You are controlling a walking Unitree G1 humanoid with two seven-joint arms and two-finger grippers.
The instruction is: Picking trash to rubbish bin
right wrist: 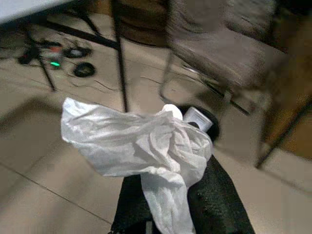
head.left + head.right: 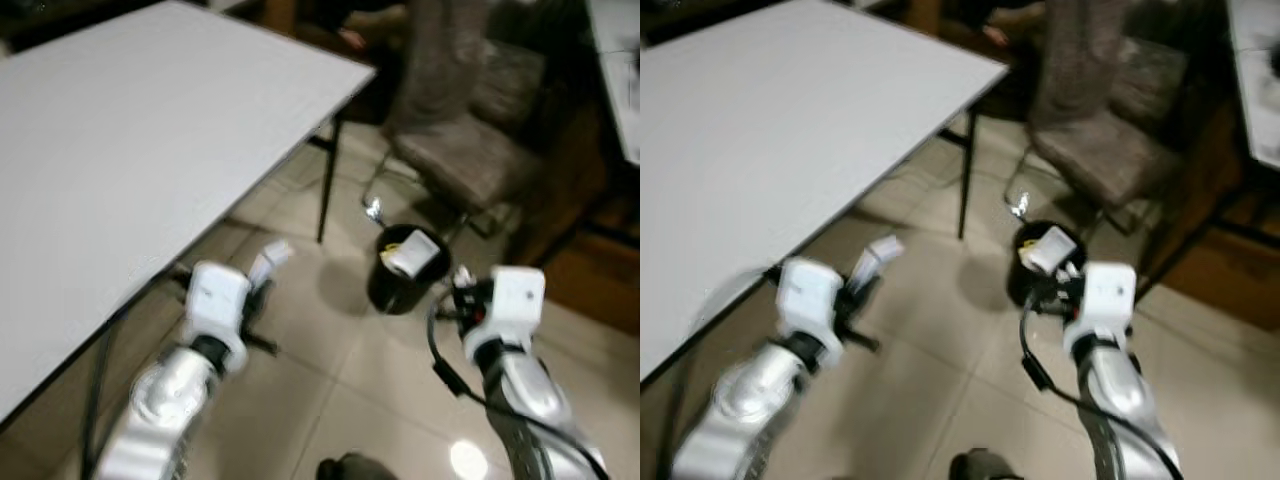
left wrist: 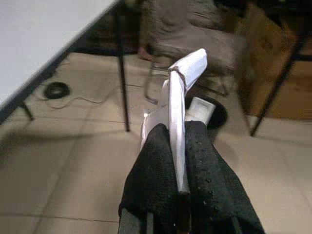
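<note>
Open floor [image 2: 300, 330] between table leg [image 2: 327, 180] and bin [image 2: 405, 270]

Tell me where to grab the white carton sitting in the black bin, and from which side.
Grip the white carton by its upper end, coming straight down from above. It leans against the rim of the black bin and pokes up past it, while the wall blocks any sideways approach. Both jaws are shut on trash already, so one must drop its load first.
</note>
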